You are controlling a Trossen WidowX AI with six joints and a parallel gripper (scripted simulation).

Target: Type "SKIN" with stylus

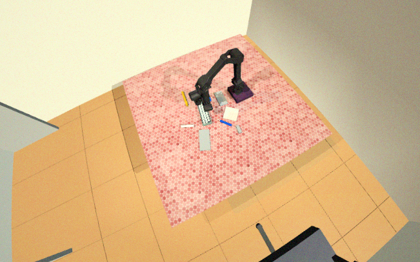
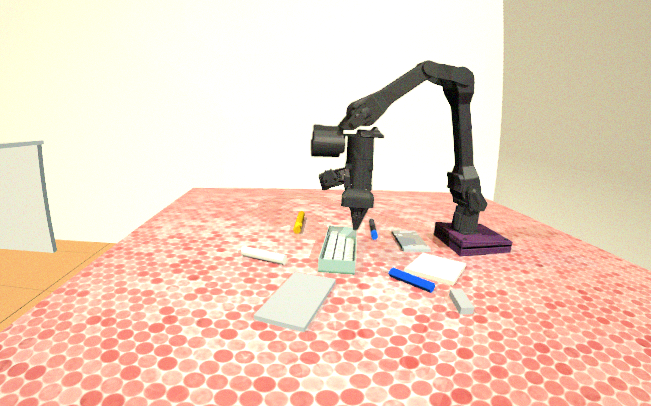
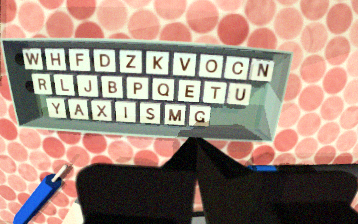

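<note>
Presently, the claw [image 1: 208, 107] [image 2: 356, 226] [image 3: 194, 143] is clenched on nothing, its tips together and pointing down near the keyboard's right edge, beside the G key [image 3: 199, 116]. The stylus [image 1: 225, 122] [image 2: 411, 280] [image 3: 38, 200], judged so by its thin pale tip, lies ungrasped on its side, right of the keyboard [image 1: 206, 124] [image 2: 336, 268] [image 3: 268, 117] and toward its near end. The white pad [image 1: 231, 113] [image 2: 436, 268] sits just beyond it.

The keyboard lies letters up, its rows running near to far, presumably so every key can be pressed from above. S [image 3: 148, 114] and I [image 3: 124, 114] share the right-hand row; K [image 3: 157, 62] and N [image 3: 262, 69] share the left-hand one. Typing should require the stylus first: claw opened, barrel gripped firmly, tip turned down. A loose grip could let it pivot under pressure.
</note>
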